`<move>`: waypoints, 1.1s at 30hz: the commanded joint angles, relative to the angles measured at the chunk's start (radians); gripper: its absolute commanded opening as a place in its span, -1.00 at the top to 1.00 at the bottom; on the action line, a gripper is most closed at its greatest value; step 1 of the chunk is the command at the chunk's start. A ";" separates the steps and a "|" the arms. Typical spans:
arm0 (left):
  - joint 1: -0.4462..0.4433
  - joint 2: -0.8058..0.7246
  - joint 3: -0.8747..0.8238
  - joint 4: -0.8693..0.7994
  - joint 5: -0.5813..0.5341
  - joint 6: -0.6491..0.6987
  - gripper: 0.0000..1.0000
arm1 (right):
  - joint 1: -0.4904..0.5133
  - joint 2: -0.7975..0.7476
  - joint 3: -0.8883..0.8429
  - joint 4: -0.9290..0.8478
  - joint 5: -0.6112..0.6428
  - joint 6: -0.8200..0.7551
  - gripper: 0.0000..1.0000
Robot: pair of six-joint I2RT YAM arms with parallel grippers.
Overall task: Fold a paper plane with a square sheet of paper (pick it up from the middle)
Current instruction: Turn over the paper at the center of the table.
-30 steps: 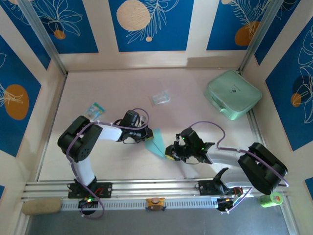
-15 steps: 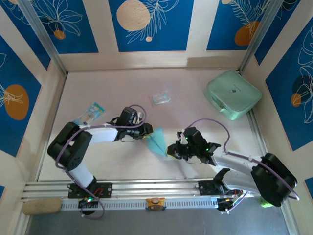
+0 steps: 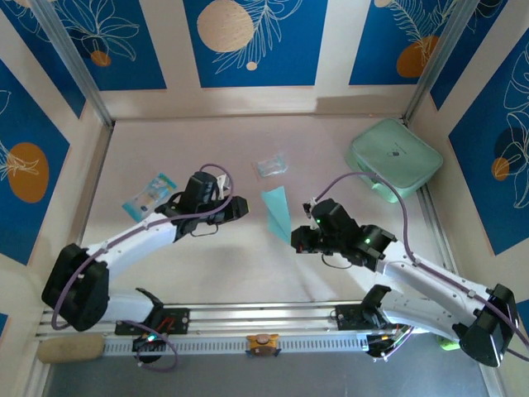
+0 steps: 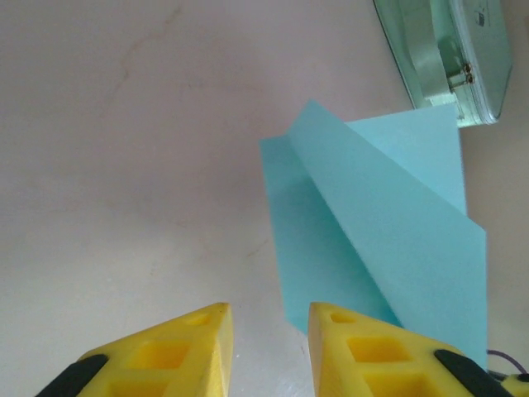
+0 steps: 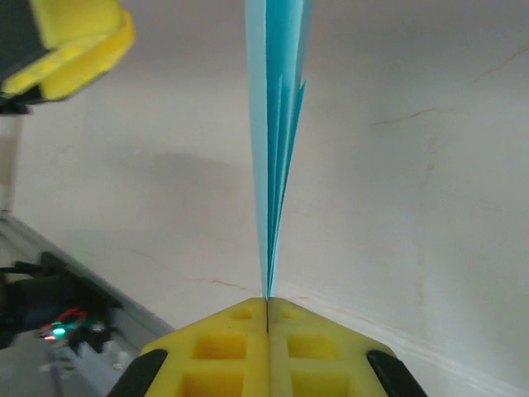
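From above, we saw the paper plane (image 3: 277, 211) as a slim light-blue dart, broad end toward the far edge of the surface and point toward the near edge, about midway between the left and right edges. The right gripper (image 3: 297, 239) pinched its pointed end; the left gripper (image 3: 240, 207) stood just beside it on the left, apart from it. The table (image 3: 207, 265) was pale and pinkish; a mint-green case (image 3: 394, 159) lay in the far right corner, a clear wrapper (image 3: 271, 165) toward the far edge, and a printed packet (image 3: 150, 194) near the left edge. Blue panels (image 3: 255, 41) with leaf drawings and orange discs walled the space.

From the left wrist, the left gripper (image 4: 269, 331) had its yellow jaws parted narrowly; the paper plane (image 4: 372, 231) showed overlapping folded layers with a sharp crease, and the case (image 4: 450, 58) lay beyond it.

From the right wrist, the right gripper (image 5: 267, 308) was closed tight on the plane's (image 5: 277, 124) edge; the plane stood upright, seen edge-on as several thin layers; the left gripper's finger (image 5: 74, 41) showed at the upper left.
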 commanded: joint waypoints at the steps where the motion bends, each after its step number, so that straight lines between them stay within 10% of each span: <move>1: 0.009 -0.058 -0.010 -0.078 -0.092 0.055 0.41 | 0.071 0.060 0.102 -0.241 0.252 -0.078 0.92; 13: 0.010 -0.251 -0.042 -0.270 -0.449 0.036 0.39 | 0.253 0.479 0.381 -0.731 0.751 0.249 0.97; 24: 0.012 -0.418 -0.083 -0.315 -0.609 -0.013 0.33 | 0.363 0.822 0.489 -0.504 0.561 0.030 0.91; 33: 0.012 -0.432 -0.115 -0.293 -0.586 -0.002 0.32 | 0.325 0.741 0.389 -0.203 0.258 -0.042 0.56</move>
